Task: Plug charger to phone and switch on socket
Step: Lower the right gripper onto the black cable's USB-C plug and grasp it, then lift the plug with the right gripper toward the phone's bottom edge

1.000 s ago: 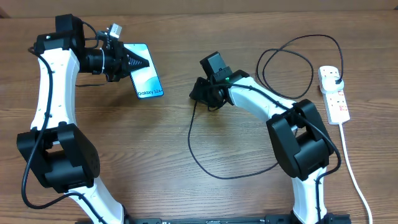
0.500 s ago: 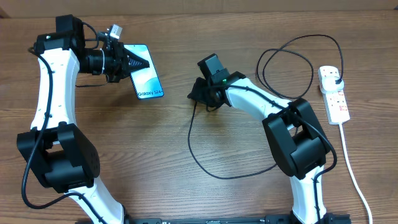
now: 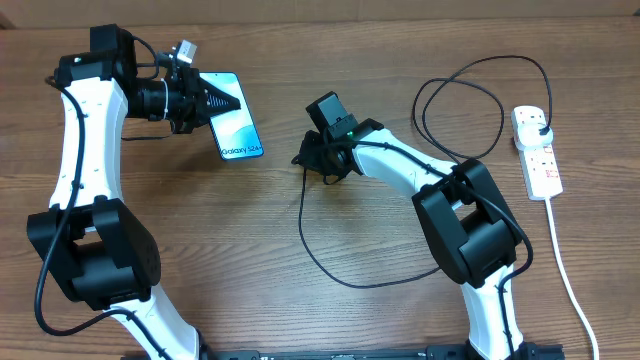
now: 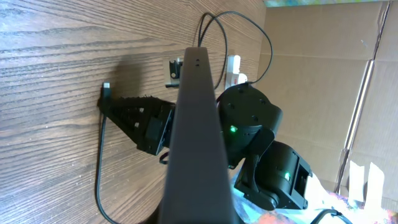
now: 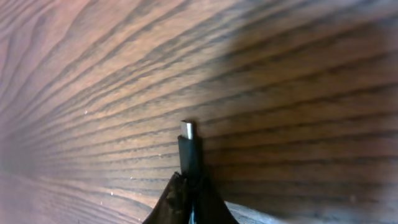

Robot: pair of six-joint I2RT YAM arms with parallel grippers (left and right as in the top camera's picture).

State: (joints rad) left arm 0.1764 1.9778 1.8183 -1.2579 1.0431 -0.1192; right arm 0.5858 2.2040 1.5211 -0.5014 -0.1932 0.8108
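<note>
Neither step is complete. The left pincer (image 3: 232,100) is clamped on the slim, black-framed, blue-screened phone (image 3: 240,132) at far left. The right pincer (image 3: 302,158) is closed on the thin black charger cable (image 5: 190,152) just behind its connector tip, mid-worktop and well apart from the phone.

The white plug (image 3: 541,125) appears seated in the white power-strip socket (image 3: 541,165) at far right, but the switch position is unreadable.

Left to do: mate the connector, then switch on.

Brown wood-grain worktop (image 3: 200,250); cardboard panels (image 4: 323,62) behind.

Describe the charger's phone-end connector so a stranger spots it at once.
Find the right arm's tool at the wooden table's middle. Pinched in it, the thin black charger cable ends in a small black connector with a silver tip. The other end is a plug in the white power strip.
</note>
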